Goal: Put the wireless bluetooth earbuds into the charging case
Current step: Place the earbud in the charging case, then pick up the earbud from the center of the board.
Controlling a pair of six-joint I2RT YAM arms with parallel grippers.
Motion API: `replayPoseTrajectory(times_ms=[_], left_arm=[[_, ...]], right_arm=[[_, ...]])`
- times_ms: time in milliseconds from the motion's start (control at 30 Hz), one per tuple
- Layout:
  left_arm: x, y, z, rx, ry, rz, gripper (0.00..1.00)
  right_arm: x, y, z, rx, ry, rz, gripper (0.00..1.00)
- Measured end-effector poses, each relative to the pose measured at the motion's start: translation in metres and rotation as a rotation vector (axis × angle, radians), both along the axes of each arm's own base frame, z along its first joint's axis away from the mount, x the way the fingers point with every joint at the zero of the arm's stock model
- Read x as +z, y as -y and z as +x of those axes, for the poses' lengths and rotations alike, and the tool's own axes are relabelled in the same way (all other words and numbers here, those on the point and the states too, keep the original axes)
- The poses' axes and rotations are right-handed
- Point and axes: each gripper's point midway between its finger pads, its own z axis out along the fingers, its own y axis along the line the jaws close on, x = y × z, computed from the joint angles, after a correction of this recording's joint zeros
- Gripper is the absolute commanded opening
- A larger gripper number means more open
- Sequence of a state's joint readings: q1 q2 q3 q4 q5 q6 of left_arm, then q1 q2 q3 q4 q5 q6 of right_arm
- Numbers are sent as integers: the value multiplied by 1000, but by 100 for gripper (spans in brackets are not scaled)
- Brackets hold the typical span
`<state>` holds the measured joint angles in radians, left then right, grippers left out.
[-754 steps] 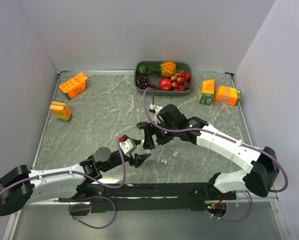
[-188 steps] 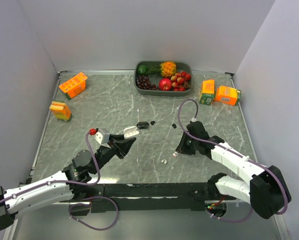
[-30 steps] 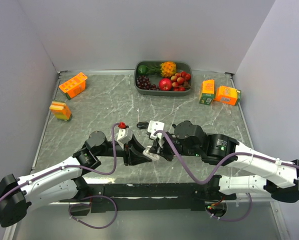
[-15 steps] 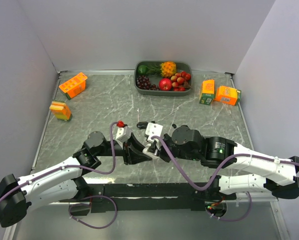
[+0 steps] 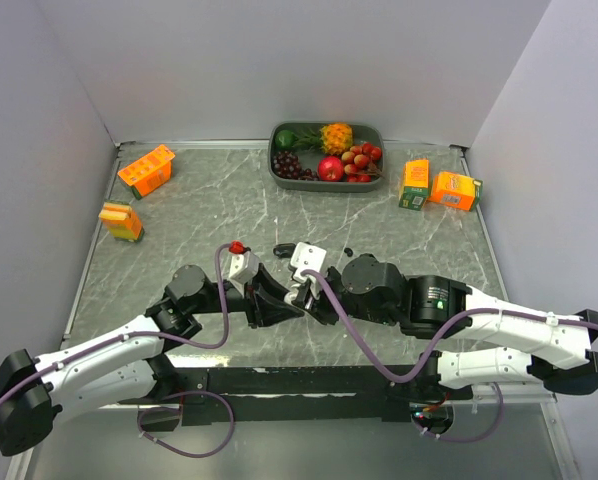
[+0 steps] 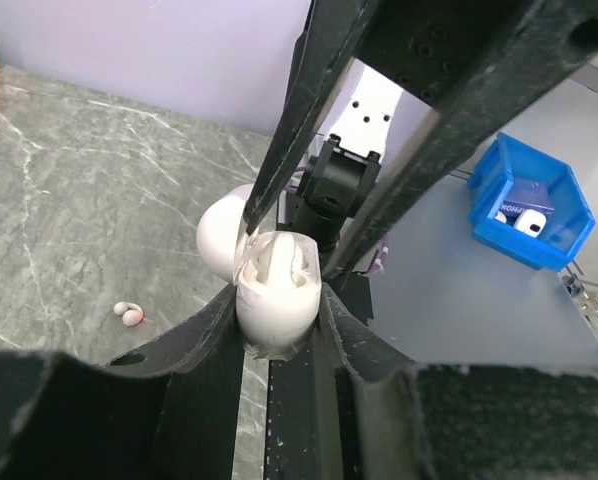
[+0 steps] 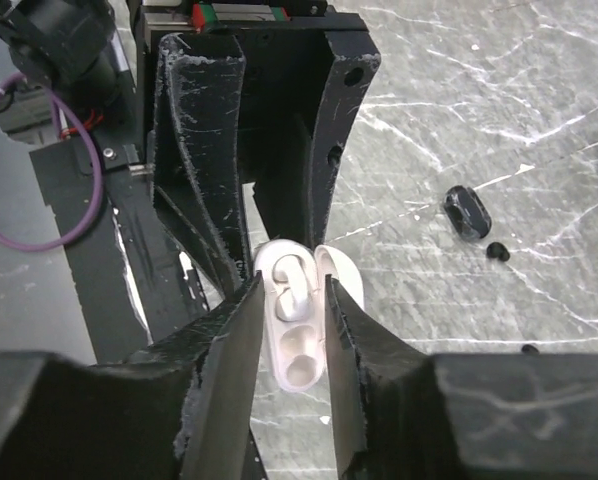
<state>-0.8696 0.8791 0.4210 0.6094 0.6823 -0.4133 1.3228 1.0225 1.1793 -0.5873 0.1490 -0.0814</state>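
A: How is the left gripper (image 6: pixel 277 312) set?

B: It is closed tightly on the lower body of the white charging case (image 7: pixel 297 345). The case is held up off the table (image 6: pixel 69 200) with its lid swung open.

A: And the right gripper (image 7: pixel 291 292)?

B: Its jaws are parted only narrowly, and the case's open top is straddled by them. Nothing is gripped between them. Whether the fingers (image 7: pixel 241 340) touch the case sides cannot be told.

A: Where are the earbuds?

B: One white earbud (image 7: pixel 287 280) is seated in a socket of the case, and the socket beside it is seen bare. A second white earbud (image 6: pixel 129 314) is seen lying loose on the table, near the held case. Some small black pieces (image 7: pixel 467 212) lie on the stone, well apart from the case.

A: What room is left for moving?

B: The two grippers are met nose to nose in the front-middle of the table, near its front rail (image 5: pixel 309 378). Open stone is seen behind them up to the fruit tray (image 5: pixel 324 185) at the back edge. Orange cartons (image 5: pixel 145 170) are kept to the left and right edges, close to the walls.
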Motion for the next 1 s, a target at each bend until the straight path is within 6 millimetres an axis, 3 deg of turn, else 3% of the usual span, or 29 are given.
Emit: replayPoseTrajectory(times_ms=[167, 333, 500, 567, 633, 700, 800, 900, 1000], left_arm=[[1, -1, 3, 20, 3, -6, 1], [3, -3, 3, 33, 13, -14, 1], [1, -6, 5, 53, 12, -16, 1], [-1, -6, 6, 61, 9, -14, 1], [-1, -7, 9, 80, 6, -13, 1], [0, -8, 11, 100, 5, -15, 1], [2, -11, 14, 130, 5, -26, 1], [0, -17, 16, 171, 4, -40, 1], [-3, -24, 19, 213, 4, -53, 1]], right_arm=[[3, 1, -2, -2, -7, 11, 48], [37, 11, 2, -40, 17, 99, 50], [85, 60, 17, -190, 49, 278, 50], [91, 87, 37, -320, 32, 329, 49], [84, 111, 60, -468, 1, 359, 47], [53, 122, 79, -585, -73, 348, 44], [-39, 126, 94, -704, -280, 208, 39], [-127, 129, 86, -770, -498, 42, 38], [-180, 136, 66, -806, -650, -82, 37]])
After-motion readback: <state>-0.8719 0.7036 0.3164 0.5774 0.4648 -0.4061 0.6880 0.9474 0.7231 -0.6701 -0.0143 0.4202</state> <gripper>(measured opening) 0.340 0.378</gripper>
